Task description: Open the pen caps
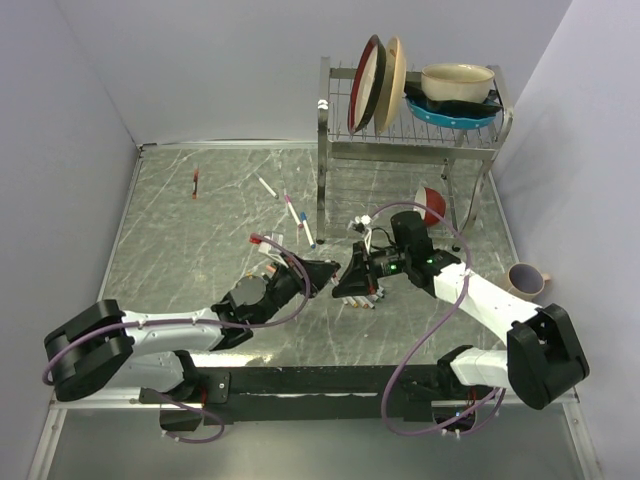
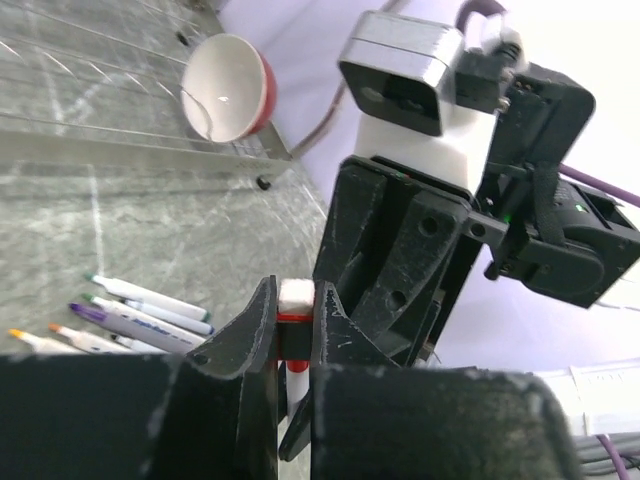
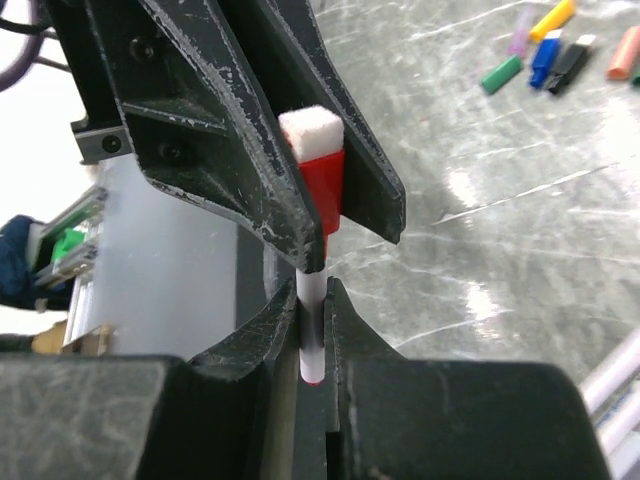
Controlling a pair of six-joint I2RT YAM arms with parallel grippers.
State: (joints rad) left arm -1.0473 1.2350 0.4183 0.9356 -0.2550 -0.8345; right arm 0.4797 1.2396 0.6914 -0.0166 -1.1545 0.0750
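Mid-counter [image 1: 180, 240], the left pincer [image 2: 293, 312] is pinching the red cap [image 3: 322, 190] while the right pincer [image 3: 312, 300] clamps the same pen's white barrel [image 3: 311, 345] (the cap sits on the pen's end). Uncapped pens [image 2: 140, 308] lie just beside them; farther off are loose caps [image 3: 545, 55] and a dish rack [image 1: 410, 120].

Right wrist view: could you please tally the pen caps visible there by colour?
red cap, on the white pen barrel: 1
green caps: 2
pale purple cap: 1
yellow cap: 1
blue cap: 1
black cap: 1
orange cap: 1
Total visible: 8
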